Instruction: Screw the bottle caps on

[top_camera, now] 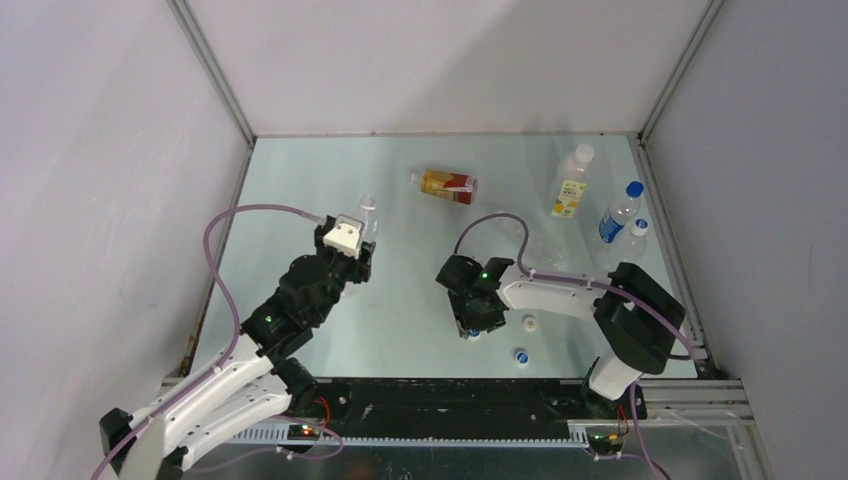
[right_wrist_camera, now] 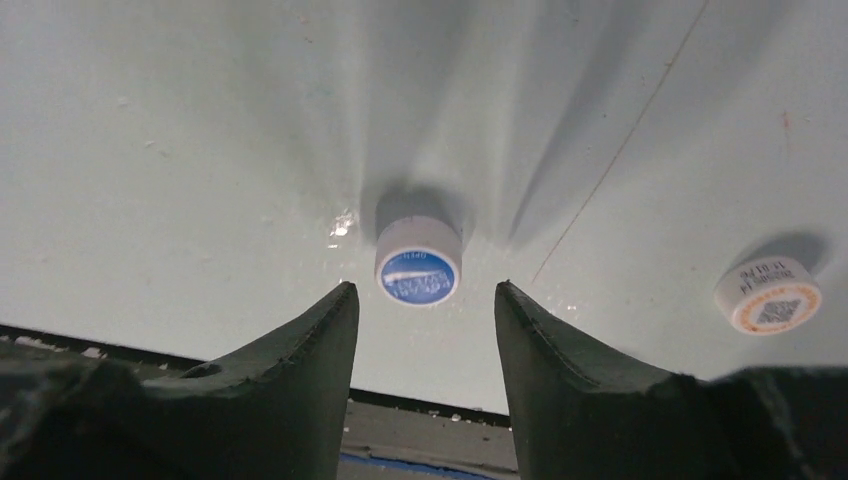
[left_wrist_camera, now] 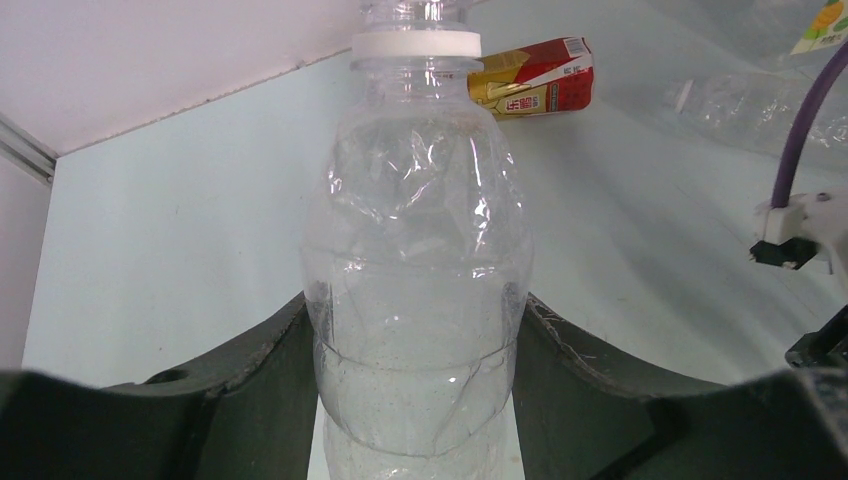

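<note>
My left gripper (top_camera: 360, 243) (left_wrist_camera: 417, 300) is shut on the body of a clear unlabelled bottle (left_wrist_camera: 415, 250) (top_camera: 368, 212) standing upright; its white neck ring shows, its mouth is cut off at the top edge. My right gripper (top_camera: 472, 326) (right_wrist_camera: 422, 290) is open, pointing down, with a blue cap (right_wrist_camera: 418, 262) on the table just beyond its fingertips. A white cap (right_wrist_camera: 768, 295) (top_camera: 531, 322) lies to its right. A second blue cap (top_camera: 521, 355) lies nearer the front edge. The amber bottle with the red-orange label (top_camera: 447, 185) (left_wrist_camera: 530, 75) lies on its side. Another clear bottle (left_wrist_camera: 745, 100) lies flat.
A yellow-labelled bottle (top_camera: 571, 186) and a blue-labelled bottle (top_camera: 618, 215) stand at the back right. Grey walls close the table on three sides. The black front rail (top_camera: 450, 395) runs in front of the right gripper.
</note>
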Tool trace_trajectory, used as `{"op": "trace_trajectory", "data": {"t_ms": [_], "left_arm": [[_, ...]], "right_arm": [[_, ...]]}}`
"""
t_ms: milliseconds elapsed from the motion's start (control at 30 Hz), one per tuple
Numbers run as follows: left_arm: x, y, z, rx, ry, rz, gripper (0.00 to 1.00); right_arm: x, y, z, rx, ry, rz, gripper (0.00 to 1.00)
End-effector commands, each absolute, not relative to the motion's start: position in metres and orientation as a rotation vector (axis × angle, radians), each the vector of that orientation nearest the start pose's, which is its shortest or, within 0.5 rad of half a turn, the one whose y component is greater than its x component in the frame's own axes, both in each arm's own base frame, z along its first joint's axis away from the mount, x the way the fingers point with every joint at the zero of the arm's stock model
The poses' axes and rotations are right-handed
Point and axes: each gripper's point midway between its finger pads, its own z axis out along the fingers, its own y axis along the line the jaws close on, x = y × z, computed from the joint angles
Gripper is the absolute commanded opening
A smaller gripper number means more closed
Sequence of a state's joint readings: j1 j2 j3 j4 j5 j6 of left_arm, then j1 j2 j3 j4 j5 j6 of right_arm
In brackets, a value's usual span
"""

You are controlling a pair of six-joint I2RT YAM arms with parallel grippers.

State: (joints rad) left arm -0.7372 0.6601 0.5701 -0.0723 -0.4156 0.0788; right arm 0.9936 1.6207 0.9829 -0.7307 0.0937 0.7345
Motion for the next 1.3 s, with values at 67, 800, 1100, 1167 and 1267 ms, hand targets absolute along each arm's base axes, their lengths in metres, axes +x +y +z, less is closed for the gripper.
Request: {"op": "trace_trajectory", "data": {"t_ms": [67,800,1100,1167,1267], "left_arm": [[0.262,-0.141,0.248,0.387,1.639,-0.158,0.42],[0.261,-0.147,0.243,0.429,1.661,-0.171,0.41],[0.262,-0.151,0.240,0.451,1.683,-0.174,0.38],[0.261,-0.153,0.239,0.468,1.684,-0.181,0.38],[0.261,-0.154,0.236,0.483,1.696,-0.177,0.38]], "right_arm": [[0.154,0.257,0.020,-0.339,2.898,0.116,0.53],[0.158,0.262,0.006,-0.341,2.890,0.093,0.47],[0.162,0.265,0.015,-0.339,2.869,0.120,0.27],[0.163,0.266,0.021,-0.344,2.855,0.141,0.22],[0.165,0.268,0.031,-0.372,2.834,0.185,0.13]]}}
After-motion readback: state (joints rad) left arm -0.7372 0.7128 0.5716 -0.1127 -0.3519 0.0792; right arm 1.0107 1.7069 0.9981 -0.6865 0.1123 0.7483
